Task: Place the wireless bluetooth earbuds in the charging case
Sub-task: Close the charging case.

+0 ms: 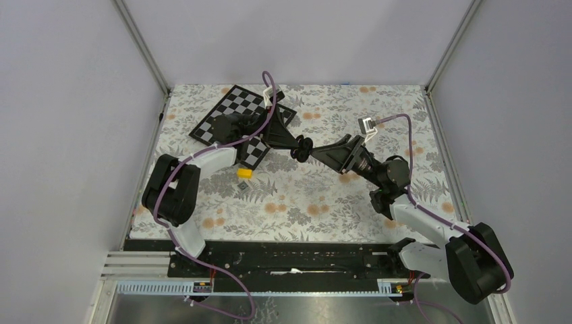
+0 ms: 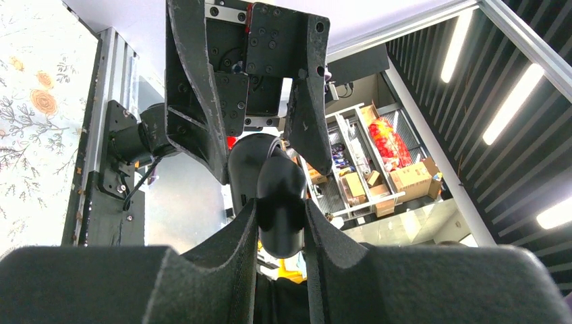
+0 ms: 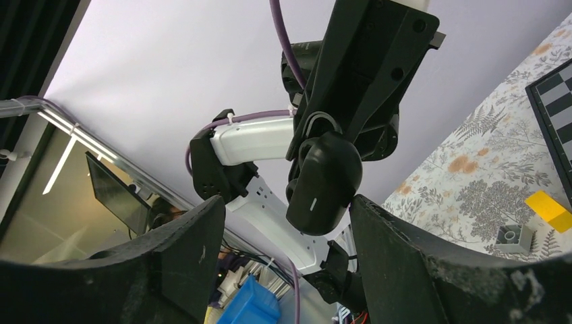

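A black rounded charging case (image 1: 301, 148) is held in the air above the table's middle, its lid open. My left gripper (image 1: 295, 144) is shut on it; in the left wrist view the case (image 2: 276, 175) is pinched between the left gripper's (image 2: 280, 210) two pads. My right gripper (image 1: 316, 152) faces it from the right and is open. In the right wrist view the case (image 3: 324, 182) hangs between the right gripper's (image 3: 287, 226) wide-spread fingers, close to the right-hand finger (image 3: 398, 250). No earbuds show in any view.
A small yellow block (image 1: 244, 173) lies on the floral table cover, also in the right wrist view (image 3: 548, 206), with a small grey piece (image 3: 516, 236) beside it. A checkerboard (image 1: 233, 111) lies at the back left under the left arm.
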